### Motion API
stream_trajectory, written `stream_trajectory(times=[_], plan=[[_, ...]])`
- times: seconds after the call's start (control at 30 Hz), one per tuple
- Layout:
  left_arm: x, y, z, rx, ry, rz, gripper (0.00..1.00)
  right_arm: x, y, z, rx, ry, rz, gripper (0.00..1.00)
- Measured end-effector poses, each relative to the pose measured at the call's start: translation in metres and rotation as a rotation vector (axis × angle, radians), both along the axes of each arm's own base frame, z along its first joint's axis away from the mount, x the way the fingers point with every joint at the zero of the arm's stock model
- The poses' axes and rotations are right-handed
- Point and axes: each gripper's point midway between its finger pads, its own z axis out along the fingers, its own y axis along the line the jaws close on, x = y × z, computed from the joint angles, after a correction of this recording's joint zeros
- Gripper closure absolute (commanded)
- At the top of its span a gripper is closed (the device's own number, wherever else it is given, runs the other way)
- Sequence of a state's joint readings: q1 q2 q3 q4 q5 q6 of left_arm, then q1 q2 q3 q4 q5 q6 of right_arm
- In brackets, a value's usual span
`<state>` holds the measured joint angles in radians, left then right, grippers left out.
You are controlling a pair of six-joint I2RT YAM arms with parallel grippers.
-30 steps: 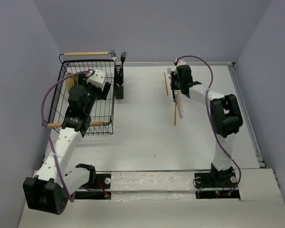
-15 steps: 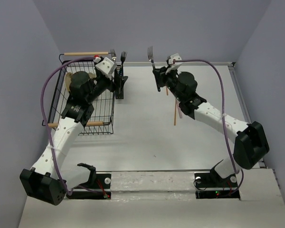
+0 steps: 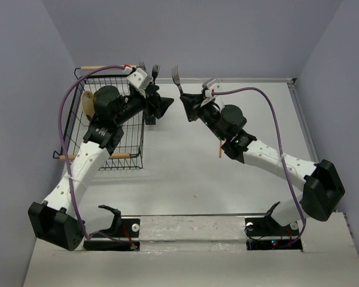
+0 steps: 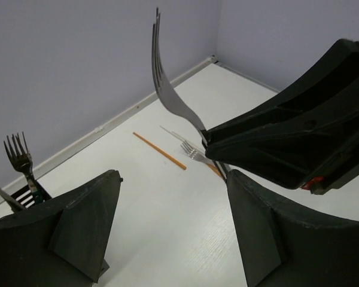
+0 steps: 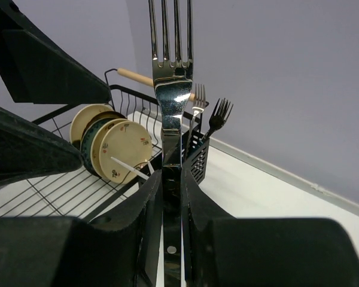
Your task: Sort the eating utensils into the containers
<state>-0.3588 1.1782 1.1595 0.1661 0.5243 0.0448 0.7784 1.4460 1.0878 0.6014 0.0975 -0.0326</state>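
2 forks (image 5: 218, 113) stand tines-up in the black caddy (image 5: 198, 160), just beside the wire dish rack (image 3: 127, 146). 1 more, the raised fork (image 5: 172, 89), is clamped upright in the right gripper (image 5: 172, 197), above the table near the caddy. The left gripper (image 4: 173, 230) hangs spread wide and empty, facing it. 1 chopstick (image 4: 158, 150) and 1 loose fork (image 4: 194, 152) lie on the table (image 4: 167, 203).

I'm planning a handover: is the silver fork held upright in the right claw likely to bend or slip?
Probably stiff: the fork stands straight above the right claw without sagging. Likely slippery: its polished metal shines. It may pivot, since only the slim handle is pinched.
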Motion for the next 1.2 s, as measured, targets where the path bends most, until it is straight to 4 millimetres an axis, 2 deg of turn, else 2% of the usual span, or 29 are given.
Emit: stream_trajectory(times=[0.37,0.63,0.67,0.7,0.77,0.83,0.87,0.93,0.97,1.0,1.2], plan=[[-0.013,-0.013,0.009,-0.06,0.02,-0.091,0.19,-0.017,0.017,0.0,-0.015,-0.018,0.048,1.0],[0.002,-0.018,0.0,-0.079,0.075,-0.08,0.33,-0.027,0.026,0.001,-0.02,-0.029,0.077,1.0],[0.004,-0.018,-0.001,-0.079,0.082,-0.076,0.37,-0.027,0.027,0.001,-0.021,-0.03,0.08,1.0],[0.005,-0.018,-0.002,-0.08,0.085,-0.075,0.37,-0.029,0.028,0.001,-0.021,-0.031,0.084,1.0],[0.005,-0.018,-0.002,-0.085,0.092,-0.07,0.52,-0.031,0.03,0.001,-0.023,-0.033,0.093,1.0],[0.005,-0.018,0.0,-0.091,0.093,-0.072,0.62,-0.032,0.031,0.001,-0.025,-0.035,0.098,1.0],[0.004,-0.019,0.0,-0.094,0.095,-0.078,0.72,-0.032,0.032,0.001,-0.026,-0.037,0.1,1.0],[0.002,-0.022,0.001,-0.101,0.102,-0.086,0.82,-0.032,0.033,0.0,-0.029,-0.037,0.102,1.0],[-0.001,-0.024,0.002,-0.105,0.105,-0.103,0.95,-0.031,0.033,-0.001,-0.031,-0.037,0.102,1.0],[-0.003,-0.026,0.002,-0.106,0.107,-0.114,1.0,-0.03,0.034,-0.003,-0.032,-0.037,0.102,1.0],[-0.008,-0.03,0.001,-0.11,0.12,-0.135,1.0,-0.025,0.035,-0.004,-0.04,-0.059,0.083,1.0]])
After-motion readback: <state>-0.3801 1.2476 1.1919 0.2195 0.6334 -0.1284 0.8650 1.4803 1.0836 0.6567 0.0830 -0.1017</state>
